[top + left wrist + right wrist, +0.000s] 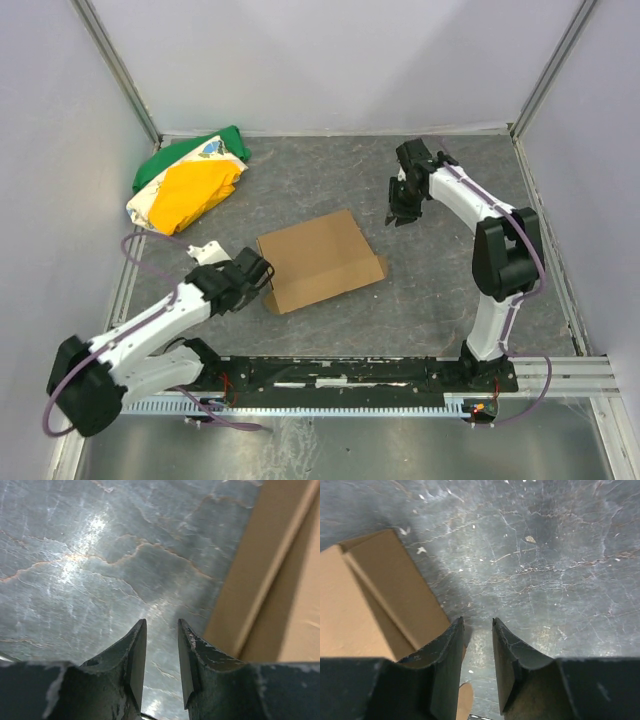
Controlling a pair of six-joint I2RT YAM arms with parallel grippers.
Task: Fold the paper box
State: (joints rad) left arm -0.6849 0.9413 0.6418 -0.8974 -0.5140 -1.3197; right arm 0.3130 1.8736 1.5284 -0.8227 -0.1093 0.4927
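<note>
Here's the paper box, plain brown cardboard lying flat in the middle of the grey table, turned a little askew, with a small tab poking out at its right near corner. The left gripper sits low right at the box's left near edge. From the left wrist view, that gripper shows its two dark fingers a narrow gap apart with only bare table between them, nothing held, and the box's edge and a creased strip just to the right of the fingers. Over on the other side, the right gripper hangs above open table, to the right and slightly farther back than the box, clear of it. The right wrist view gives the same story: the gripper is narrowly parted and empty, marbled table beneath it, and the box spreads off to the left of the view with one folded strip running along its edge. A small rounded bit of brown cardboard peeks out low beside the fingers. Back in the far left corner, well apart from everything, rests a green, yellow and white cloth bundle.
</note>
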